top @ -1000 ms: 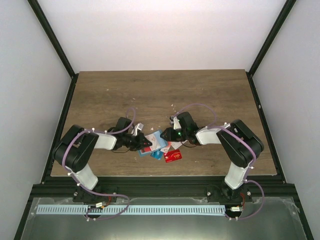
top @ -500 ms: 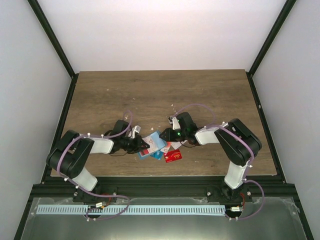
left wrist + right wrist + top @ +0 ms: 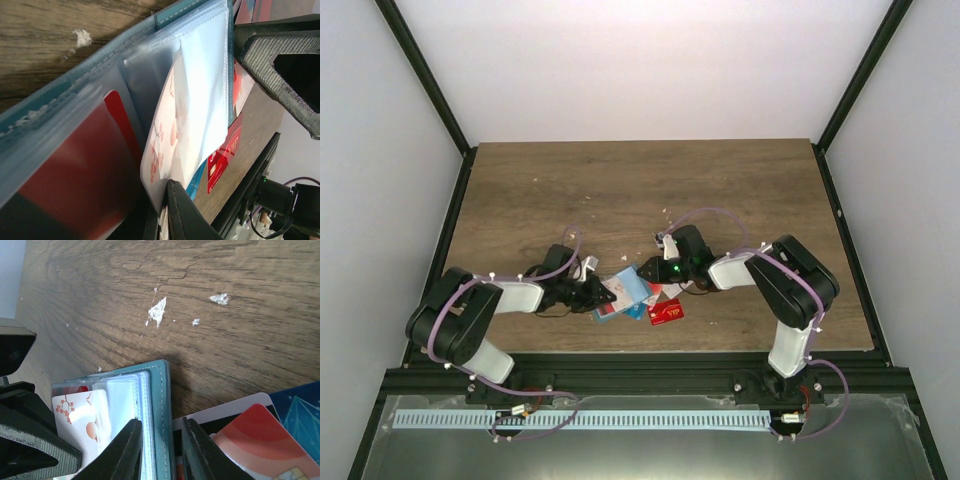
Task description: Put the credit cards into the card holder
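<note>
Your left end effector (image 3: 600, 293) is closed on a white card with a red circle, at the open card holder (image 3: 161, 385). Your right end effector (image 3: 159, 452) has its fingers (image 3: 127, 450) a bit apart, straddling the holder's teal cover edge, but honestly can't tell if it's pinching. A red card (image 3: 75, 165) sits in the sleeves. The loose credit cards (image 3: 666, 312) lie just right of the holder, mid-width near the tabletop's (image 3: 620, 190) near edge.
</note>
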Available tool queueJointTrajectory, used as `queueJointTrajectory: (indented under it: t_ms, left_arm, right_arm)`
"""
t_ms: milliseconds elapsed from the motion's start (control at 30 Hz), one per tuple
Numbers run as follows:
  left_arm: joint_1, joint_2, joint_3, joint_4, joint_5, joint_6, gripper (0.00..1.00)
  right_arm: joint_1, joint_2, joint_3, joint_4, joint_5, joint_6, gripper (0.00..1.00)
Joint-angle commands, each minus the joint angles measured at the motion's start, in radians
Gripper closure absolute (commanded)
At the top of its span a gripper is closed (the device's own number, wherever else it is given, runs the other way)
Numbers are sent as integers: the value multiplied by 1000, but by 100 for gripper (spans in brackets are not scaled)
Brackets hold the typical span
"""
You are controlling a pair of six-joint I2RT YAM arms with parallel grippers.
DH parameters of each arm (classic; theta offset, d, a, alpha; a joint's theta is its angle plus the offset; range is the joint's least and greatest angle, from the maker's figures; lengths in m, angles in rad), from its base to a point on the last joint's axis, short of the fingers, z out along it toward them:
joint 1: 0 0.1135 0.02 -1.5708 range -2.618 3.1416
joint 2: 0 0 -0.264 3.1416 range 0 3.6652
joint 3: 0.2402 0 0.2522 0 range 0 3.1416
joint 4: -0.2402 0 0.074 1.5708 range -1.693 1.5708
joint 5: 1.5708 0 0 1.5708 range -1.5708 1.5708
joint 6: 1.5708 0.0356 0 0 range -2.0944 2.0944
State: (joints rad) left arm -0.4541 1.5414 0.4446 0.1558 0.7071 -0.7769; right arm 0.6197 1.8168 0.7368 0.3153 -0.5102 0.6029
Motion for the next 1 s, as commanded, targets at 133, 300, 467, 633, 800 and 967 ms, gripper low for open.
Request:
queueJointTrajectory:
  t_ms: [133,300,467,633,800,967]
  left_arm:
    - [-6,86,-26,-87,-17,6,93]
    - [-6,136,6,-71,9,12,93]
    - [-6,173,35,-71,10,18,93]
    - [-5,192,58,-37,7,-4,91]
    - [-6,188,77,-39,-5,-13,85]
    - [-11,188,95,-50,-7,-11,78]
  right_arm:
    - [7,56,-47,-134,25,-2,76]
    - [6,50,-50,-135,20,-2,77]
    - [6,49,-53,-129,13,1,77]
    - [6,50,-50,-128,9,5,78]
    - [7,35,-47,-139,16,3,78]
    - [6,22,-48,-143,30,7,78]
